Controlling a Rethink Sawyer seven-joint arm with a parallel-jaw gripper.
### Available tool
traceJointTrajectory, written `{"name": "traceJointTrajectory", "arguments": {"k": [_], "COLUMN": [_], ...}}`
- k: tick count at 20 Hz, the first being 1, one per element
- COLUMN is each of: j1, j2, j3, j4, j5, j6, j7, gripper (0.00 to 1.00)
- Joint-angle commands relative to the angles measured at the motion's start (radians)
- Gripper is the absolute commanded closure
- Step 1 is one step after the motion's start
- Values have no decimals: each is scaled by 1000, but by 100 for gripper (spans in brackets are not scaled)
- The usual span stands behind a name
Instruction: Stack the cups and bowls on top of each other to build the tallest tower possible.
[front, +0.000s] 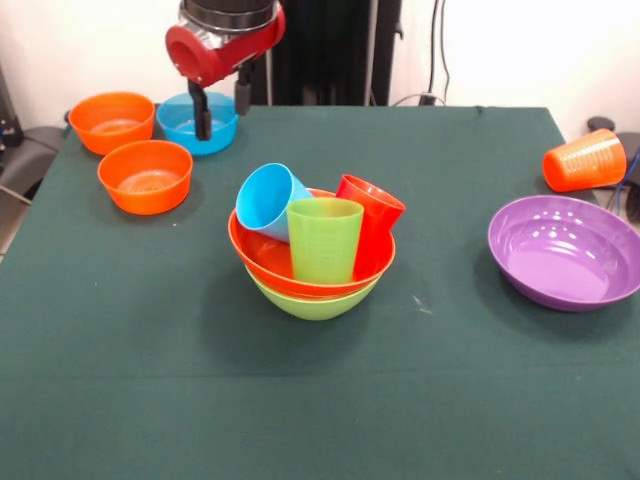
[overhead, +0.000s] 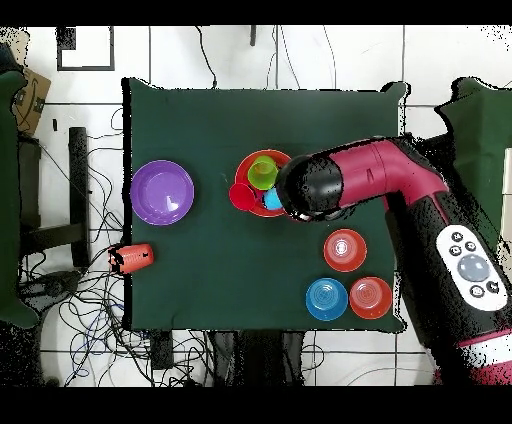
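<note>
The tower stands mid-table: a large lime green bowl (front: 313, 302) with the orange-red bowl (front: 262, 257) nested in it. Inside it lean the light blue cup (front: 268, 200), the lime green cup (front: 324, 240) and the red cup (front: 372, 215). The tower also shows in the overhead view (overhead: 262, 172). My gripper (front: 221, 108) hangs open and empty just left of the tower, high above the table. Two small orange bowls (front: 112, 120) (front: 146, 176) sit beside the small blue bowl at the far left. The purple bowl (front: 565, 250) lies at the right. The orange cup (front: 585, 160) lies on its side at the right edge.
In the overhead view my red arm (overhead: 370, 180) reaches across the table and covers the tower's side. Dark green cloth (front: 320, 400) covers the table. Cables lie on the floor round the table.
</note>
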Motion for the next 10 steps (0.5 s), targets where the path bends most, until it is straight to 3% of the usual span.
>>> {"name": "traceJointTrajectory", "arguments": {"k": [1,10], "j1": [76,141], "j2": [64,60], "j3": [-76,-88], "j4": [-107,-176], "j5": [-172,-214], "j6": [204,331], "j7": [-420,-456], "gripper": [0,0]}}
